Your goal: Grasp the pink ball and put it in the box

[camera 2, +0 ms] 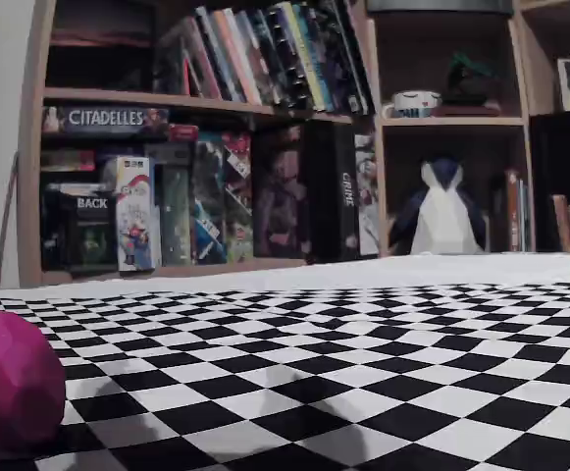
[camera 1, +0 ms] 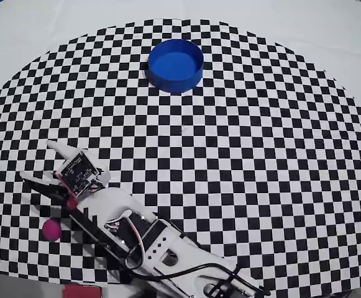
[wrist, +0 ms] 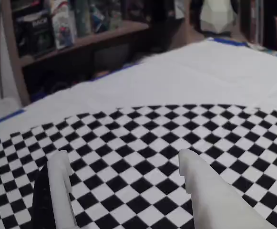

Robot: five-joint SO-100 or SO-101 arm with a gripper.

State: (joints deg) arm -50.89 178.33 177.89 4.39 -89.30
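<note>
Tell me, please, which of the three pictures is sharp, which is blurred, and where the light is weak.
Overhead view: sharp and evenly lit, the checkered cloth bowed by the lens. Wrist view: soft, the gripper fingers blurred, the shelves behind dark. Fixed view: dim; the pink ball up close looks slightly soft, while the shelf labels read clearly.

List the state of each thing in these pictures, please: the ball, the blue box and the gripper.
pink ball: resting on the checkered cloth, not held, beside the arm in the overhead view.
box: upright, empty, far from the ball.
gripper: open, holding nothing, fingers apart over the cloth.
</note>
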